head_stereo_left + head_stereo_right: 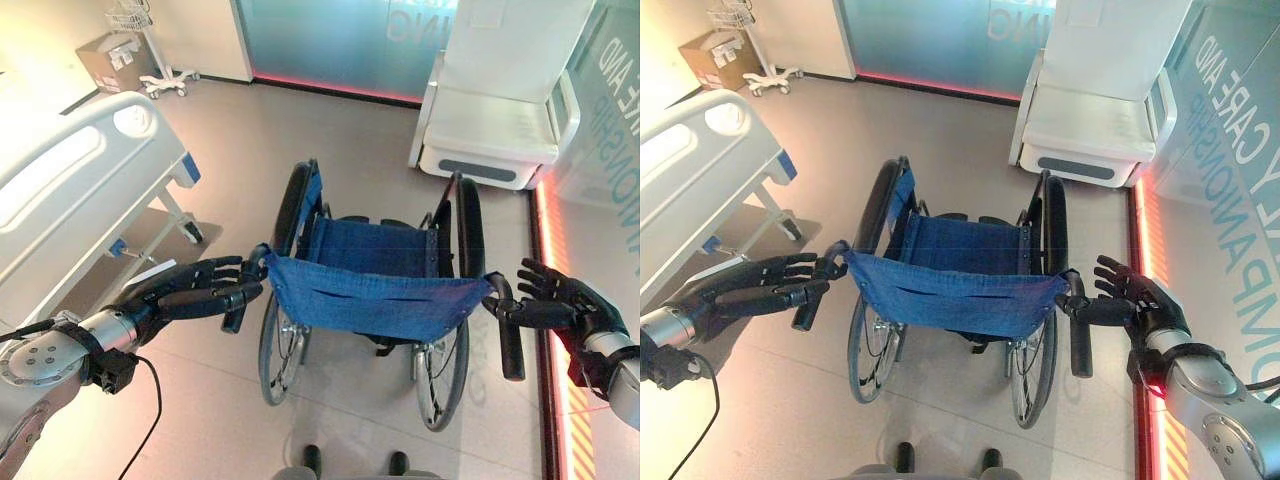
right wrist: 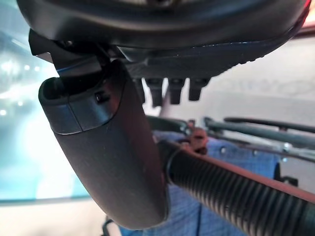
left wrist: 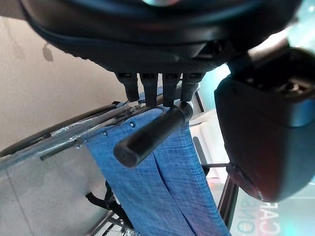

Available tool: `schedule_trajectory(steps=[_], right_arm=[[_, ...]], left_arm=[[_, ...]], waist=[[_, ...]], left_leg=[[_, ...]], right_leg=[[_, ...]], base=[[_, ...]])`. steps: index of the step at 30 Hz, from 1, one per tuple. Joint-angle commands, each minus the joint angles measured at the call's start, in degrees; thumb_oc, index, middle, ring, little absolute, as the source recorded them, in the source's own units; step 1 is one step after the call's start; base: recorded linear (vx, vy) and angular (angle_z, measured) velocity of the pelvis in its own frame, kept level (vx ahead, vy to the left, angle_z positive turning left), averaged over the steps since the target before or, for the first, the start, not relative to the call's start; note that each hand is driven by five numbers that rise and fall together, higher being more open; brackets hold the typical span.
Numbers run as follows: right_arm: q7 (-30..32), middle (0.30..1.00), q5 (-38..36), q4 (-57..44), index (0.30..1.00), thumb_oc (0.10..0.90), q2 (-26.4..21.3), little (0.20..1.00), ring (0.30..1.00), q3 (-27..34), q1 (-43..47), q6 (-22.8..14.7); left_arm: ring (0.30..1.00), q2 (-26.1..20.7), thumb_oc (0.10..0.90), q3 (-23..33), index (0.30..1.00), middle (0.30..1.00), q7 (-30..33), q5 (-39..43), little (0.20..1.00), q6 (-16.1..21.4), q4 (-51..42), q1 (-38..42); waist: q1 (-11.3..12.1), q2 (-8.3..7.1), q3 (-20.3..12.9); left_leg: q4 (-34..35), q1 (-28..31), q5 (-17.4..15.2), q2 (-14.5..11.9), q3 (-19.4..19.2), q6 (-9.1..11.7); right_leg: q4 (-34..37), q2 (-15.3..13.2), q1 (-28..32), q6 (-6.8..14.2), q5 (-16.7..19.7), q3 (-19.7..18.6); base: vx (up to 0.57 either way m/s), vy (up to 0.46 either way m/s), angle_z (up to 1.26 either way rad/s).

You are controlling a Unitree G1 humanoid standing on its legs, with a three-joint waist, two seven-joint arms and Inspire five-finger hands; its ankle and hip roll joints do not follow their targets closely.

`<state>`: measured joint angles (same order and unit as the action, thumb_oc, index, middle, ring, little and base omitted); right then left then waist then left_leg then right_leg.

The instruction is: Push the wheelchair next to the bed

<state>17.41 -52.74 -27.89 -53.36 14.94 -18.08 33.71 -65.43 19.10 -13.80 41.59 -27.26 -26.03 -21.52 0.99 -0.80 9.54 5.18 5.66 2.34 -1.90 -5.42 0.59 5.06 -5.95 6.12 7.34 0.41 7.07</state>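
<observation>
Reaching out with straight fingers, the left robot hand (image 1: 195, 290) lies along the wheelchair's left push handle (image 3: 153, 132). Its fingers rest on the handle but do not wrap round it. The right robot hand (image 1: 1132, 302) is spread open too, with only its thumb at the right push handle (image 1: 1080, 335), and it has no real hold yet.

Between the two robot hands hangs the blue cloth back (image 1: 372, 293) of the wheelchair (image 1: 375, 300). The wheelchair stands on the floor (image 1: 240, 150) in the middle of the room, with its back toward the robot. The bed (image 1: 75, 185) is on the robot's left, near the wheelchair but with a gap of floor between them. A white chair (image 1: 500, 110) stands farther off by the wall.

I think the robot is just getting ready to take the handles. Next it should close both robot hands round them, then push forward and steer left toward the side of the bed.
</observation>
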Motion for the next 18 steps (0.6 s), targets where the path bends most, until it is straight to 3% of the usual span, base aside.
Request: schedule_trajectory(steps=[1, 7, 18], right_arm=[[3.7, 0.9, -1.7, 0.3, 0.9, 0.8, -5.1, 0.9, 0.9, -1.6, 4.2, -2.3], [5.3, 0.9, -1.6, 2.4, 0.9, 0.8, -5.3, 0.9, 0.9, -5.8, 6.9, -4.0], [9.7, 0.9, -3.4, 6.0, 0.9, 0.8, -5.5, 0.9, 0.9, -7.9, 8.4, -3.0]], left_arm=[[0.9, -3.4, 0.8, 0.9, 0.9, 0.9, 1.5, 2.2, 0.9, 4.0, 0.2, 4.5], [0.9, -3.1, 0.8, -3.9, 0.9, 0.9, 4.3, 2.8, 0.9, 3.8, 1.6, 8.0], [0.9, -3.7, 0.8, -6.9, 0.9, 0.9, 6.0, 4.7, 0.9, 3.5, 2.6, 10.6]], waist=[[-1.2, 0.15, -1.7], [-1.4, 0.56, -0.8], [-1.6, 0.62, -0.2]], left_leg=[[-0.2, -1.5, -1.2, -0.9, -1.3, 1.8], [-0.2, -2.0, -0.8, -1.0, -1.2, 1.7], [-0.2, -2.3, -0.5, -1.1, -1.2, 1.7]], right_leg=[[-0.1, -0.8, -1.7, 2.0, 2.7, 0.0], [-0.1, -0.6, -2.2, 1.8, 3.0, -0.7], [-0.1, -0.5, -2.5, 1.7, 3.2, -1.1]], base=[[0.0, 0.0, 0.0], [0.0, 0.0, 0.0], [0.01, 0.0, 0.0]])
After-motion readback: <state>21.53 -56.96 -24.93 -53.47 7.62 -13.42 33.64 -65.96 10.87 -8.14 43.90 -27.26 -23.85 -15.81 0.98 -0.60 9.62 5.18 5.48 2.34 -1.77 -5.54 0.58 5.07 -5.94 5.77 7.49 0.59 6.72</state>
